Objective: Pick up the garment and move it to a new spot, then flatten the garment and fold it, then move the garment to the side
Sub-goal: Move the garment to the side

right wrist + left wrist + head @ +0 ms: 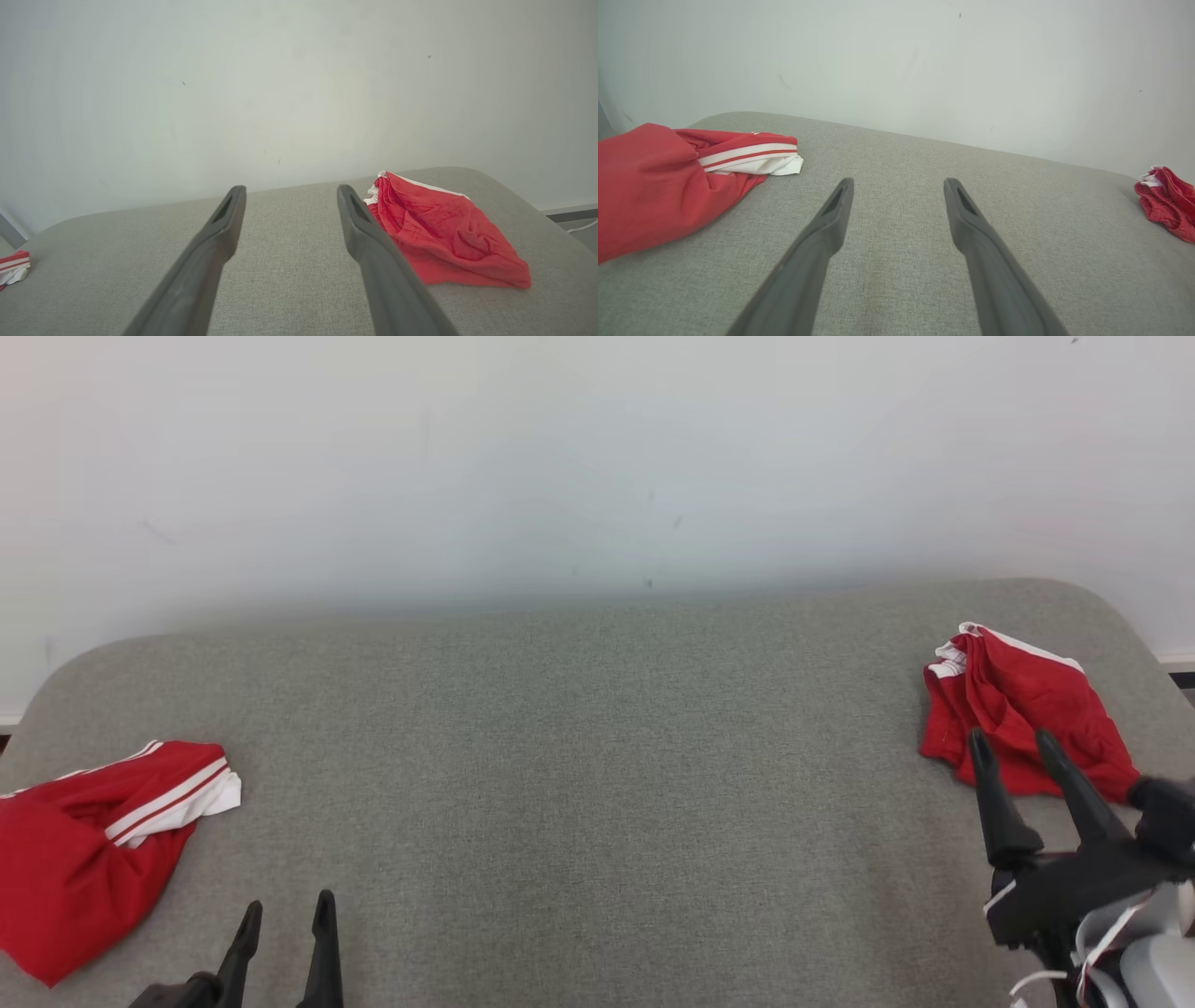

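Two red garments lie on a grey fabric-covered surface [597, 756] that stands against a pale wall [597, 448], one at each end and well apart.

Left garment [84, 840]: crumpled, red with white stripes and a white edge turned toward the middle of the surface. It sits at the robot's far left, partly cut off by the edge of the head view.

Right garment [1018, 709]: bunched, red with white trim along its far edge, near the right rear corner of the surface. Nothing holds it.

Left gripper [288, 902]: low at the near edge, just beside the left garment but apart from it. Its fingers stand wide apart with bare fabric surface between them – empty.

Right gripper [1010, 737]: raised at the robot's right, fingers spread wide and empty. In the head view its tips overlap the near edge of the right garment. In the right wrist view the garment [448, 238] lies beside the right-hand finger, partly hidden behind it – not between the fingers. Contact between finger and cloth cannot be told.

Middle of the surface: bare grey fabric between the two garments.
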You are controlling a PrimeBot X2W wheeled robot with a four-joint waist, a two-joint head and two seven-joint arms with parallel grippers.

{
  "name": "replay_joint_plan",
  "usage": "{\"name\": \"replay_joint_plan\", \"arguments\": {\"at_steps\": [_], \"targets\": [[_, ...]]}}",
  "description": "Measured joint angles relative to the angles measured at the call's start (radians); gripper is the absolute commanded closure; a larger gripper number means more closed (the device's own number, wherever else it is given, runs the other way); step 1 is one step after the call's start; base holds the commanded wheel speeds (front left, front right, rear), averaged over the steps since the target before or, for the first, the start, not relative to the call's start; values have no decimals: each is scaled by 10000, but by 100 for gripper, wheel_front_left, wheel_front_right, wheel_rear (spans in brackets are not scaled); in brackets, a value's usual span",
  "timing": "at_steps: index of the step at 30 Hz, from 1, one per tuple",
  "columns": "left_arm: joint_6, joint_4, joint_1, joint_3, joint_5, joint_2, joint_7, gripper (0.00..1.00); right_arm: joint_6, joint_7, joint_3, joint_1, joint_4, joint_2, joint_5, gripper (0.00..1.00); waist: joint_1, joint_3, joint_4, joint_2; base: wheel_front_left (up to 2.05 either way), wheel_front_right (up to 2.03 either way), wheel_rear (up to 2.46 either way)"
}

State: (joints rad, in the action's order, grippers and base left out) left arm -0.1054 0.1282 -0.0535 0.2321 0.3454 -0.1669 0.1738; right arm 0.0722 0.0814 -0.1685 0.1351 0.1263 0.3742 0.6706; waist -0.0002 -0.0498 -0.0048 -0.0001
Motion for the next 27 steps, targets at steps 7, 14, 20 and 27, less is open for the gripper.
{"name": "replay_joint_plan", "arguments": {"at_steps": [7, 14, 20, 27], "targets": [[-86, -251, -385, -240, -94, -61, 29, 0, 345, 794, 40, -1203, -1037, -63, -652, 0, 0, -157, -145, 1, 0, 0, 0], [-142, -761, -703, -249, -667, -192, 25, 0, 518, 1085, 128, -2323, -1626, -288, -1392, 0, 2, -202, -269, 1, 0, 0, 0], [-174, -920, -759, -380, -815, -224, -213, 0, 522, 1053, 330, -2751, -1710, -301, -1941, 0, 2, -160, -221, 0, 0, 0, 0], [-174, -974, -885, -512, -930, -301, -598, 0, 522, 832, 702, -2757, -1870, -474, -2230, 0, 2, -140, -177, 1, 0, 0, 0]]}}
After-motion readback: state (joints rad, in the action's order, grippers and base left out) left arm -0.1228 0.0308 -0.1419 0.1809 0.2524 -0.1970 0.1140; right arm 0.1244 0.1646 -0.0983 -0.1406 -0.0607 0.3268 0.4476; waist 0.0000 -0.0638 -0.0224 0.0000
